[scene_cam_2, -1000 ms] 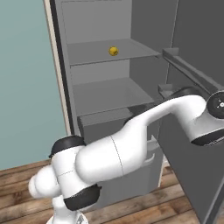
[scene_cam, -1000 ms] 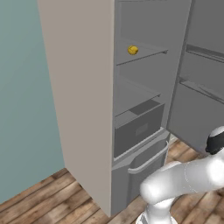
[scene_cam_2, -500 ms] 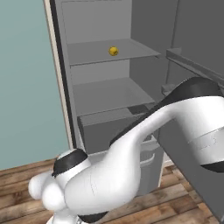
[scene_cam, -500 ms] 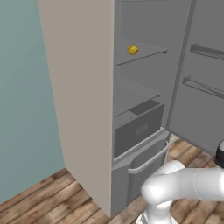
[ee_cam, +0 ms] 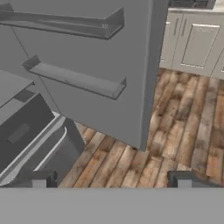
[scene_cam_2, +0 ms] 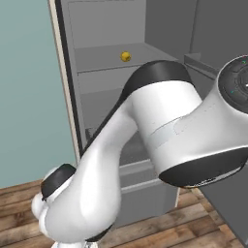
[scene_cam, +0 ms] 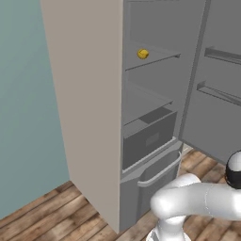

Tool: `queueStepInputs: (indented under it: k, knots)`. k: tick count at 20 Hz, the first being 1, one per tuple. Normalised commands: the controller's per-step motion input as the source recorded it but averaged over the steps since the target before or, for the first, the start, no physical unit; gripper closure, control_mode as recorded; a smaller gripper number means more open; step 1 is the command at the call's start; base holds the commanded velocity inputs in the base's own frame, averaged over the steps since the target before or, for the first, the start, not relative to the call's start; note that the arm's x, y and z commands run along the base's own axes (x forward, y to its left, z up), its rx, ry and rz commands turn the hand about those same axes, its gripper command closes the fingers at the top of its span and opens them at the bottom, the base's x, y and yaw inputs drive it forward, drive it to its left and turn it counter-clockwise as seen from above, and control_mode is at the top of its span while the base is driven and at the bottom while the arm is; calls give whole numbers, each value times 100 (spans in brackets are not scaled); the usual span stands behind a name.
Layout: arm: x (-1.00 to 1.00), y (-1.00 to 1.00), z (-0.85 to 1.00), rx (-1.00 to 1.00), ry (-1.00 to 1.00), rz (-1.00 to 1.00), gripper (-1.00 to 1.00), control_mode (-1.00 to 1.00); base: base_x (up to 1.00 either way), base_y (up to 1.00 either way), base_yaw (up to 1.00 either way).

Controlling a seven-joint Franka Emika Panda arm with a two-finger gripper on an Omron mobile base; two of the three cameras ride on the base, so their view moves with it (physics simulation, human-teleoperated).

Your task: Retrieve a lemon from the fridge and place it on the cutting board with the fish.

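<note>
The lemon (scene_cam: 142, 54) is a small yellow ball on an upper shelf inside the open fridge (scene_cam: 84, 117); from the right base it sits around the middle of that shelf (scene_cam_2: 125, 56). My gripper (ee_cam: 111, 180) is open, its two dark fingertips (ee_cam: 39, 179) far apart with nothing between them. It hangs low in front of the fridge, pointing down past the inner face of the open door (ee_cam: 96, 65) at the wooden floor. The lemon is well above it. The cutting board and the fish are out of view.
The fridge door (scene_cam: 216, 94) stands open to the right with two bar shelves. Grey drawers (scene_cam: 150, 141) jut out at the fridge's bottom. Light cabinet fronts (ee_cam: 197, 43) stand beyond the door. My bulky white arm (scene_cam_2: 164, 131) blocks much of the right base view.
My arm has swung back from the door edge toward the right base camera and now looms large there. Its elbow has dropped lower right in the left base view. Lemon unmoved.
</note>
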Motion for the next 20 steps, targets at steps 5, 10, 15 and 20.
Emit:
queueStepInputs:
  k: [5, 10, 15, 20]
  knots:
    - [-59, 100, -4, -5, 17, 0, -100, -100, 0, 0, 0]
    - [-73, 100, -8, -8, 15, 0, -100, -100, 0, 0, 0]
    - [-85, 100, -23, -13, 8, 0, -100, -100, 0, 0, 0]
    - [-36, 100, -32, -6, 4, 0, -100, -100, 0, 0, 0]
